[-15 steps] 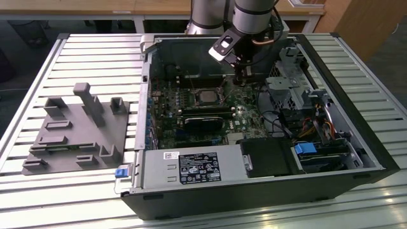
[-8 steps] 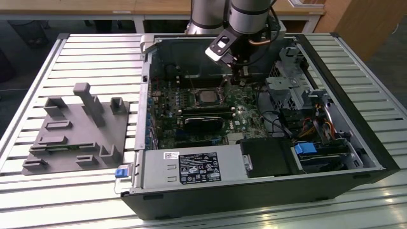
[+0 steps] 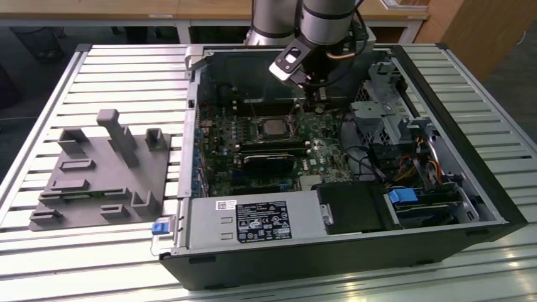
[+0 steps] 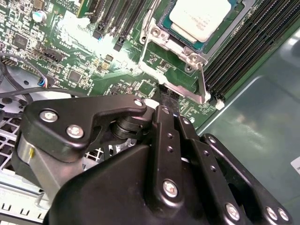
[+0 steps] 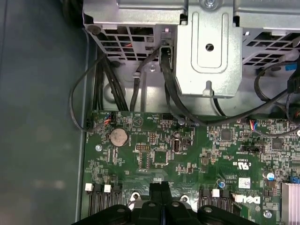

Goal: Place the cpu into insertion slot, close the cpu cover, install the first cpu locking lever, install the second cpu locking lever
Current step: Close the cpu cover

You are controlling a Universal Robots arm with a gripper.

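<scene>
Gripper [image 4: 164,99], fingers clenched empty, with cpu cover [image 4: 168,44] and seated cpu [image 4: 199,18] just beyond its tips; slipping risks gouging the motherboard [image 4: 84,51].

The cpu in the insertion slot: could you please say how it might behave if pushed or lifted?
The cpu looks thin and flat with a smooth metal face: probably stiff, light, slippery. Lying flat, bounded by a metal frame, it seems unlikely to tip or slide.

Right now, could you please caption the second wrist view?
Gripper low over the motherboard, near the cpu and the open cpu cover.
</scene>
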